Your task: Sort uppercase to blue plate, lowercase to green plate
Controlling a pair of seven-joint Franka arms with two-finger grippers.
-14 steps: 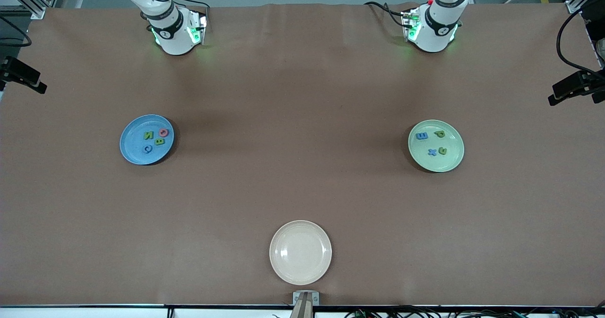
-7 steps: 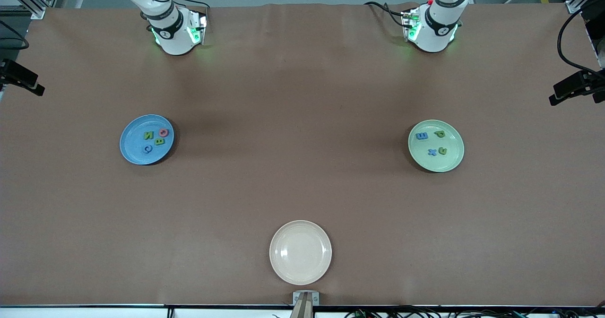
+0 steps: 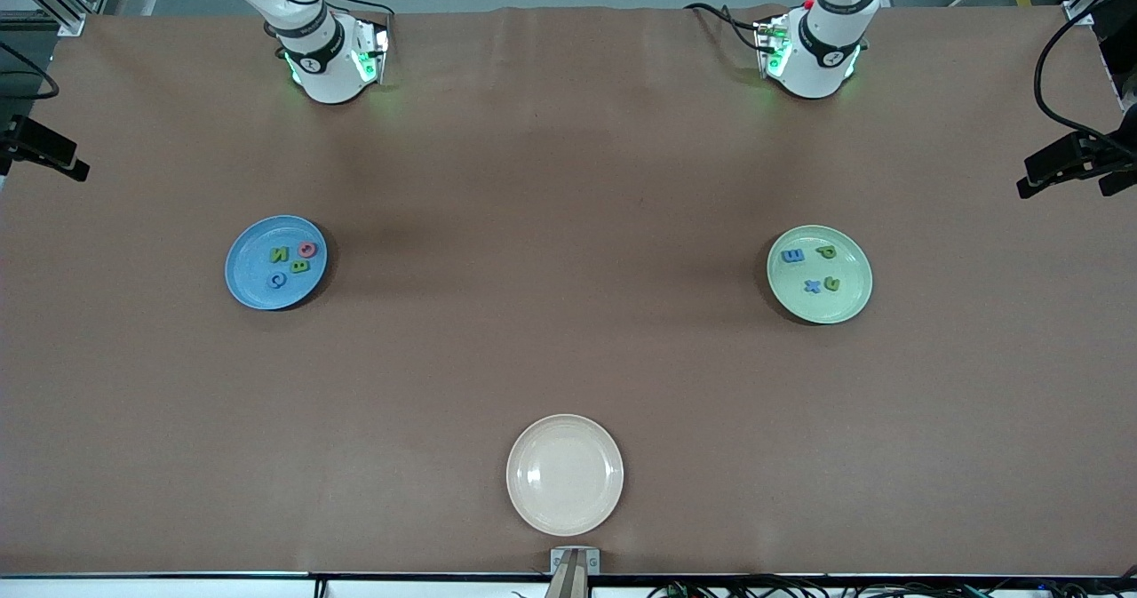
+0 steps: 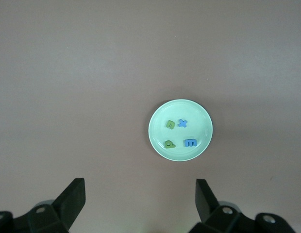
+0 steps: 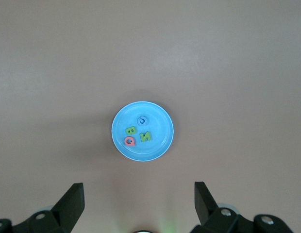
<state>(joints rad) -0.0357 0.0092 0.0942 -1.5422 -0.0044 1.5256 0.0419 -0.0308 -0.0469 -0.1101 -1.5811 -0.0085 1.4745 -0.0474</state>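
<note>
Flanking a cream plate (image 3: 565, 474), both spread end effectors (image 4: 138, 204) (image 5: 138, 204) hang empty.

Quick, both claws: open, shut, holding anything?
Left claw: open, empty, high over the green plate.
Right claw: open, empty, high over the blue plate.

4 uppercase (image 3: 291, 265) on blue plate (image 3: 249, 283); 4 lowercase (image 3: 813, 269) on green plate (image 3: 848, 300).
</note>
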